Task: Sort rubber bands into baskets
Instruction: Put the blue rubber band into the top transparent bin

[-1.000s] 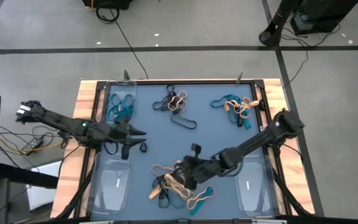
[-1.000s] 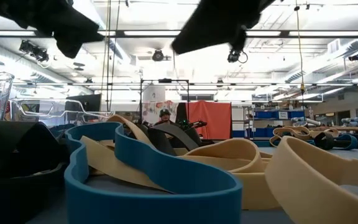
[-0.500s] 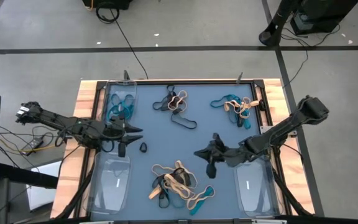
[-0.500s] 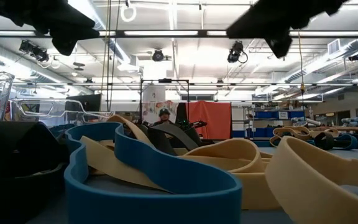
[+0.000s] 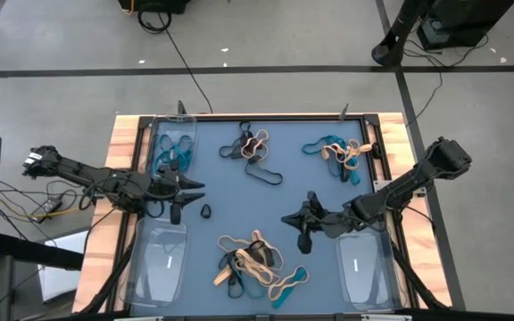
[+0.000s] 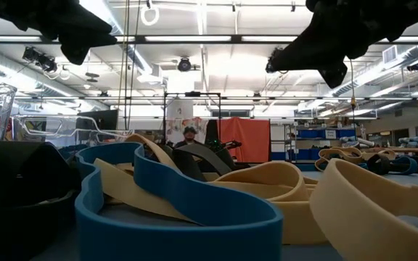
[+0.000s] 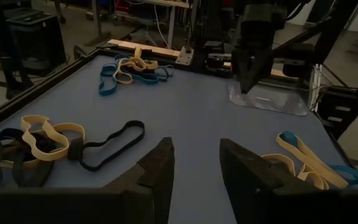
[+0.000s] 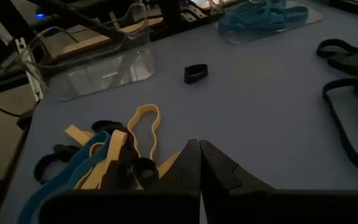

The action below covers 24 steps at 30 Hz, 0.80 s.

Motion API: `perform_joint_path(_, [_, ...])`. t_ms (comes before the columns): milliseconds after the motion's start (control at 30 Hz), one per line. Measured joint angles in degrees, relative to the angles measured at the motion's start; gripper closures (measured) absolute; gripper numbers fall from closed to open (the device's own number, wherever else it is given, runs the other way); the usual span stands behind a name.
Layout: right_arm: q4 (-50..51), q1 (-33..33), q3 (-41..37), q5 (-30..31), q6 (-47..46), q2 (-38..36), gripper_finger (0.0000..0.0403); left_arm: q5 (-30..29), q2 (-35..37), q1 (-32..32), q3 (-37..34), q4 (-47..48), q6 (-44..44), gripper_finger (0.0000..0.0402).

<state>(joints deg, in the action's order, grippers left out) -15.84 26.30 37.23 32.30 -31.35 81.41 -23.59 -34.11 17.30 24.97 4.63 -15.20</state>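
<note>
Rubber bands lie in heaps on the blue mat: a near-middle heap [image 5: 252, 263], a far-middle heap [image 5: 252, 147] and a far-right heap [image 5: 337, 153]. One small black band [image 5: 206, 211] lies alone. Clear baskets stand at the far left [image 5: 172, 147], holding blue bands, at the near left [image 5: 159, 263] and at the near right [image 5: 364, 267]. My right gripper [image 5: 286, 218] hovers shut, right of and beyond the near-middle heap, with nothing showing between its fingers [image 8: 199, 146]. My left gripper [image 5: 194, 189] is open and empty [image 7: 194, 155] beside the far-left basket, just left of the small black band.
A wooden frame [image 5: 119, 178] edges the mat. A long black band [image 5: 261, 174] lies near the far-middle heap. Bare mat shows in the middle between the heaps. In the low view, blue and tan bands [image 6: 180, 203] fill the foreground, and a person sits far off in the room.
My right gripper has drawn away from the near-middle heap, toward the table's right and far side, and has stayed shut. It has slowed almost to a stop in the last half second. The heap lies as before.
</note>
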Motion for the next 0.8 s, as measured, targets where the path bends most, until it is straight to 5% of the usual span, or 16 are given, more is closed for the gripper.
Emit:
perform_joint_path(167, [-0.02,-0.37,0.0,-2.16,0.02,0.02,0.0396,0.0,0.0,0.0,0.0,0.0,-0.18,0.0269])
perform_joint_path(267, [-1.59,-1.19,0.0,-8.48,-0.17,0.0,0.0396,0.0,0.0,0.0,0.0,-0.03,-0.24,0.0269])
perform_joint_path(433, [-15.73,-2.19,-0.02,-40.7,-0.07,0.0,0.0396,0.02,0.0,0.0,0.0,0.52,-0.46,0.0269])
perform_joint_path(533, [-26.86,0.37,0.02,-50.76,4.05,-0.17,0.0396,0.02,0.0,0.02,0.0,1.05,-0.49,0.0269])
perform_joint_path(633, [-25.72,1.81,0.04,-47.3,9.09,-0.17,0.0396,0.04,0.0,0.02,0.0,1.13,-0.42,0.0269])
perform_joint_path(800, [-5.4,0.37,0.0,-24.27,6.65,-0.02,0.0396,-0.24,-0.09,0.02,0.0,1.18,-0.29,0.0269])
